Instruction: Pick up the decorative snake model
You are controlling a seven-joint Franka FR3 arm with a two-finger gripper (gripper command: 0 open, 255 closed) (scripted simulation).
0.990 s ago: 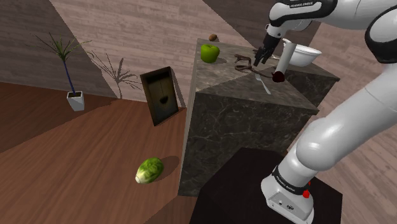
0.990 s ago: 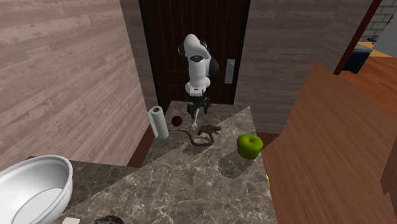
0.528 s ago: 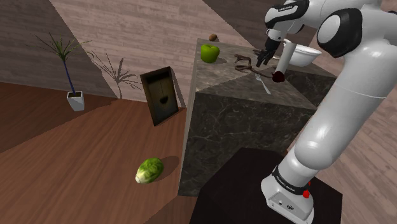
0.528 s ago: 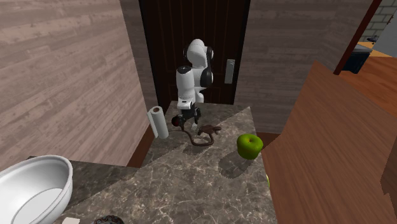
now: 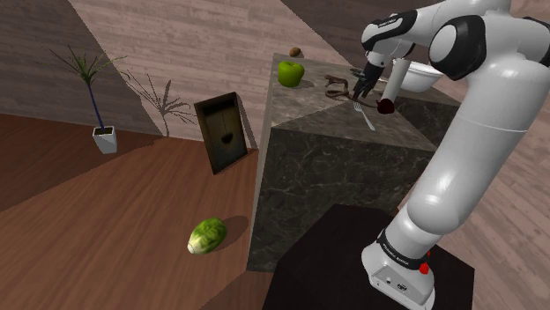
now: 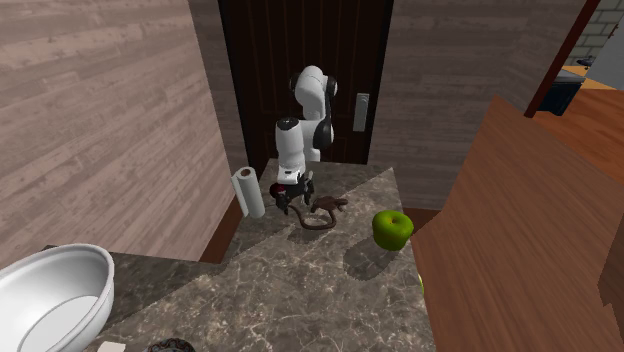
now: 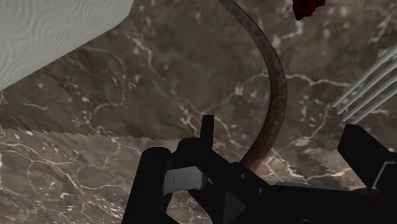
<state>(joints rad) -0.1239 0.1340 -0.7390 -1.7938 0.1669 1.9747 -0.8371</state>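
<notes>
The tool (image 5: 361, 85) hangs low over the dark marble table (image 5: 353, 145), tilted toward the brown snake model (image 5: 336, 86), which lies on the tabletop between the green apple (image 5: 291, 72) and the white paper towel roll (image 5: 397, 77). In the second exterior view the snake (image 6: 322, 213) is a thin looped body with a thicker, darker clump at the end nearer the apple (image 6: 392, 228).

In the wrist view the tool (image 7: 283, 149) has its fingers set apart and clasps nothing. The snake's slim curved tail (image 7: 275, 89) runs into the gap between them, closer to one finger than the other. A fork's tines (image 7: 366, 86) lie just beside the other finger, and a small dark red thing (image 7: 308, 6) sits beyond the tail.

The model looks light and rigid, a narrow rounded cord that may roll or slide out of a shallow pinch. The tail offers little to clamp, so the fingers likely need to straddle it squarely and close low against the table. A hold nearer the thicker body would probably balance better. The fork is close enough to be nudged or caught as the tool closes.
</notes>
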